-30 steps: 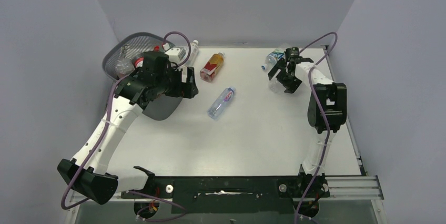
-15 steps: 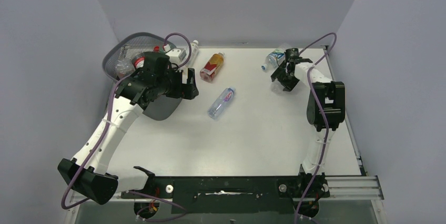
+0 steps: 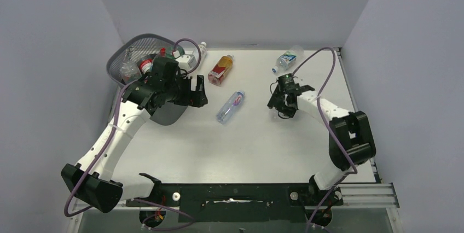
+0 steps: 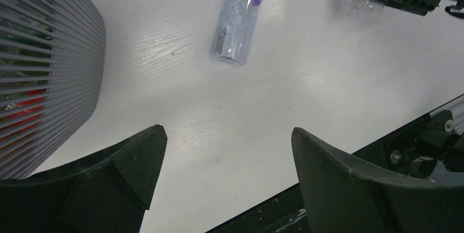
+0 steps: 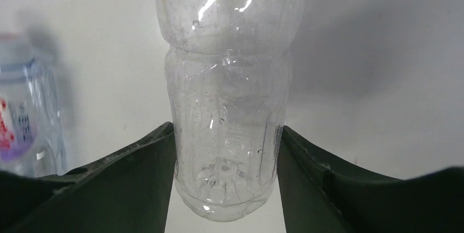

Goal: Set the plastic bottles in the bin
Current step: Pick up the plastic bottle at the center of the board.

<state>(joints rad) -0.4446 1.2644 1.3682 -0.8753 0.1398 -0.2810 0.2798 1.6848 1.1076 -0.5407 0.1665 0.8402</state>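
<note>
Matte white table (image 3: 246, 151); ribbed clear bottle (image 5: 224, 107).

Bin (image 3: 121, 52): dark grey mesh, upright, table's 10 o'clock. It holds several bottles, one red-capped bottle (image 3: 144, 64) visible. Slim clear bottle (image 3: 201, 51) lies at the bin's 3 o'clock. Amber bottle (image 3: 221, 69), red label, lies at 12 o'clock. Pink-labelled clear bottle (image 3: 230, 106) lies near centre, along the 1–7 o'clock line. Blue-labelled clear bottle (image 3: 286, 59) lies at 1 o'clock. Unlabelled clear bottle (image 5: 227, 107) is clamped in the right gripper (image 5: 225, 151).
</note>
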